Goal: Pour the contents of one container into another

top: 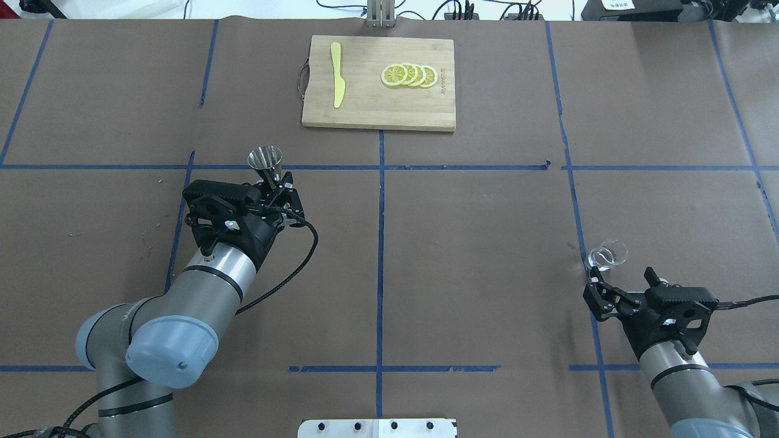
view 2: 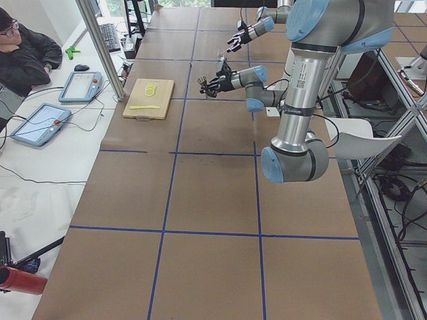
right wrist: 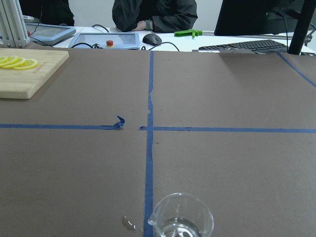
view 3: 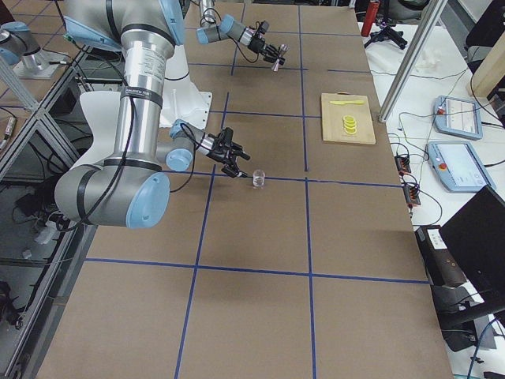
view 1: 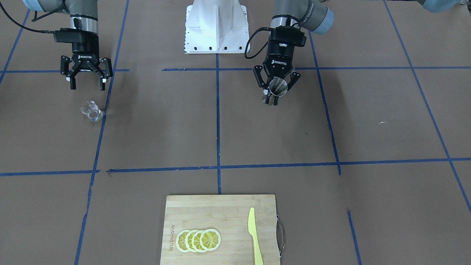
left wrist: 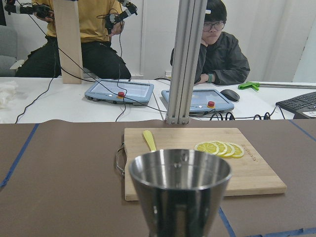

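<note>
The left end effector (top: pixel 275 185) clenches the steel jigger (top: pixel 265 159) mouth-up, seemingly to receive the pour, while the released, wide-spread right end effector (view 1: pixel 88 85) hovers near the clear cup (view 1: pixel 91 110).

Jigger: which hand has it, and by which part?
The left hand grips the steel jigger about its waist, below the upper cone; the right hand is open and empty.

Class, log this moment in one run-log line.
left gripper: shut on shiny steel hourglass jigger | right gripper: open, short of small clear measuring cup
</note>
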Motion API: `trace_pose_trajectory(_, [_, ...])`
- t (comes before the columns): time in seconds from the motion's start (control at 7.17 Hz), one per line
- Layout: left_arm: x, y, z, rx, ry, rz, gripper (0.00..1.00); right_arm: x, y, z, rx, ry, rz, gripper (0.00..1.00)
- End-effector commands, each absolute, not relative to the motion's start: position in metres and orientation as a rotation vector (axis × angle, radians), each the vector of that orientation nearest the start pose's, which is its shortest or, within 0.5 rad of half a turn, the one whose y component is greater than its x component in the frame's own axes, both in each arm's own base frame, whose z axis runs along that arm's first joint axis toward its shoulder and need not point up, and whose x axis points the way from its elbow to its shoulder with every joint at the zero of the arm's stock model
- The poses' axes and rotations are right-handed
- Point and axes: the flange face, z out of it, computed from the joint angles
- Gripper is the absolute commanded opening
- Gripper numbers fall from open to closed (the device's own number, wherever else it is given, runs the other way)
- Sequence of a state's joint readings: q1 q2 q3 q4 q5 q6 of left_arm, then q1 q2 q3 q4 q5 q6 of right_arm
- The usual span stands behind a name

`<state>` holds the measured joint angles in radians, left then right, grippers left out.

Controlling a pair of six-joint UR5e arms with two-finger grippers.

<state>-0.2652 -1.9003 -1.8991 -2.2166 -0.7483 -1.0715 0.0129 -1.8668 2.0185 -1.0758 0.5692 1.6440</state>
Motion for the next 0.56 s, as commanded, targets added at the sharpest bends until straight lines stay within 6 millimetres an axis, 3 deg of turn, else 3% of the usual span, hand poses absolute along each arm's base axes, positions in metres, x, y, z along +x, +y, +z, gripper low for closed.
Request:
trace_pose_trajectory(0.0, [0.467,-0.341,0.25,1.096,0.86,-0.335,0.0,-0.381,-0.225,0.503,1.004,-0.598,0.404,1.0])
trace_pose_trajectory(0.42, [0.467,-0.34,0.252,1.095,0.855,-0.33,0.0,-0.404,-0.227,0.514,1.015,-0.586,0.404,1.0])
